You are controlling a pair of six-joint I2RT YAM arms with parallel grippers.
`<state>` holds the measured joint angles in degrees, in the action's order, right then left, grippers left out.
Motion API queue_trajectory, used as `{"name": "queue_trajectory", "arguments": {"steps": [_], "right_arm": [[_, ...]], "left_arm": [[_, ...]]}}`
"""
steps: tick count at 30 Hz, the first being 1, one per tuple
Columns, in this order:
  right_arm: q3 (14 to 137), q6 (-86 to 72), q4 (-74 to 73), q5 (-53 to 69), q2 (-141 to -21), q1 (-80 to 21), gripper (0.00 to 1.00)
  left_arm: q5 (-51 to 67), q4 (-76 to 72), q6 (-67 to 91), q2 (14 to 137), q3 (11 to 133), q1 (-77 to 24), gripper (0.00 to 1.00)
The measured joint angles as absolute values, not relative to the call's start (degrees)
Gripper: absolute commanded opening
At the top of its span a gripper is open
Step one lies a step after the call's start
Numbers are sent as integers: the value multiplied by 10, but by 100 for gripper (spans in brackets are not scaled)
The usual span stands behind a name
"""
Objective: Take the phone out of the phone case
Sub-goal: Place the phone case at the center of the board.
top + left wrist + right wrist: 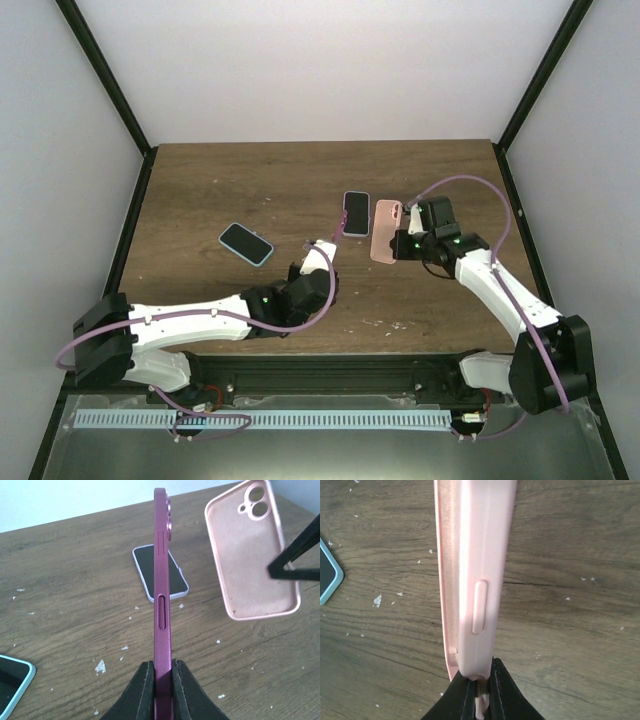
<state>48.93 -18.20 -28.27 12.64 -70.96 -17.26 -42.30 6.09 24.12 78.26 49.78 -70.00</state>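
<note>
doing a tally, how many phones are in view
3: a purple phone held in the left jaws, a pale-cased phone lying mid-table, a teal-cased phone lying further left. The pink case in the right jaws is empty. None seems hidden.

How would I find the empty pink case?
Look at the wooden table, toward its right side, where the right gripper pinches something. That is the pink case: pale pink and hollow, with no phone inside, unlike the teal case and the lavender case, which lie flat holding phones.

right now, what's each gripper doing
left gripper: closed, holding the purple phone by its edge
right gripper: closed, holding the pink case, which is empty
</note>
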Motion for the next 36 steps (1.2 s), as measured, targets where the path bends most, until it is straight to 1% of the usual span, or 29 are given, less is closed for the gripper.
{"name": "queue_trajectory", "arguments": {"steps": [4,10,13,16,22,28,32,36], "right_arm": [[493,-131,-284,135,-710,-143,1],[565,21,-305,208,-737,-27,1],[620,97,-329,254,-784,35,1],[673,160,-372,292,-858,93,1],[743,245,-465,319,-1010,172,1],[793,277,-521,326,-1084,197,8],[826,285,-537,326,-1112,198,10],[844,283,-537,325,-1142,198,17]], "left_arm": [[-423,77,247,783,489,-699,0],[-432,112,246,783,488,-680,0],[-439,135,237,784,488,-658,0],[-451,156,215,797,495,-639,0],[-474,205,161,891,571,-609,0],[-500,238,116,994,655,-584,0],[-512,260,91,1061,698,-568,0],[-516,282,78,1122,739,-555,0]]}}
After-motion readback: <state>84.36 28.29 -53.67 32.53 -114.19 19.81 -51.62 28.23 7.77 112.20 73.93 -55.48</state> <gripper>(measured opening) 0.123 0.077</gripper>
